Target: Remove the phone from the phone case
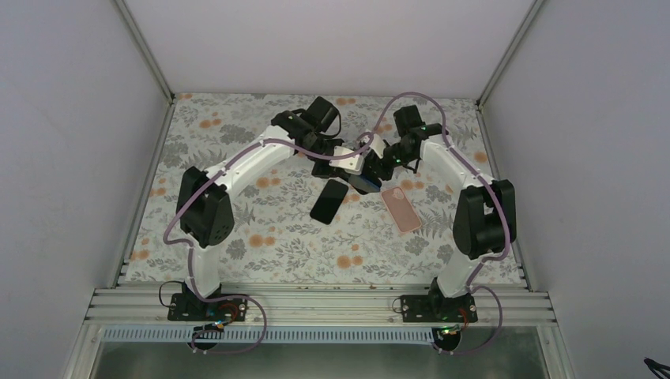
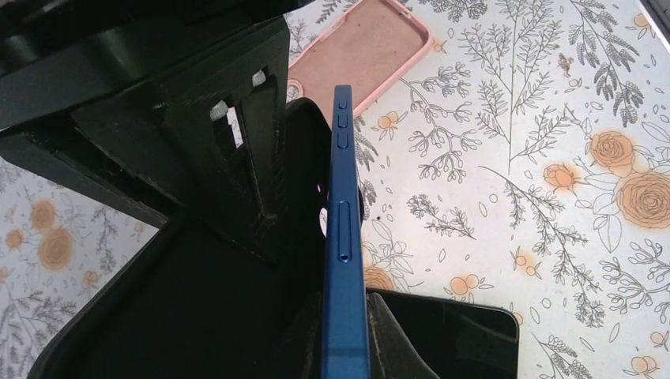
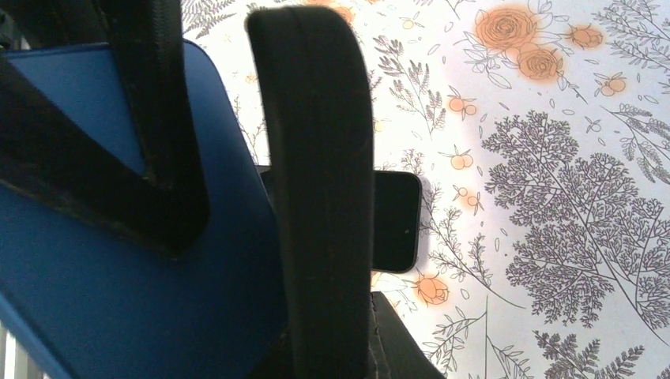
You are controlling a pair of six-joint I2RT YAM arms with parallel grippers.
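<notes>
I judge the separation itself to be done. The blue phone (image 1: pixel 363 183) hangs in the air between the two arms at the far middle of the table (image 1: pixel 261 237). The pink phone case (image 1: pixel 400 208) lies well apart from it, flat on the floral cloth with its hollow side up and nothing in it.

In the left wrist view I see the phone edge-on. Its side buttons and SIM tray are bare, so no case is around it.

The left gripper (image 1: pixel 353 166) is closed on the phone. One of its fingers (image 2: pixel 391 339) presses against the phone's side, and the phone runs straight up out of the jaws.

The right gripper (image 1: pixel 385 167) holds a black phone case right next to the phone. In its own view that case (image 3: pixel 316 197) stands edge-on in front of the blue back.

A black phone (image 1: pixel 329 201) lies flat on the cloth just below the held one, to the left of the pink case.

I think what remains is putting the phone down. That calls for:
- getting the right gripper and the black case clear
- turning the phone from edge-on to flat
- lowering it onto bare cloth, away from both the black phone and the pink case
- opening the left jaws only once it rests

The main risks are dropping it from height and setting it down on the black phone.
</notes>
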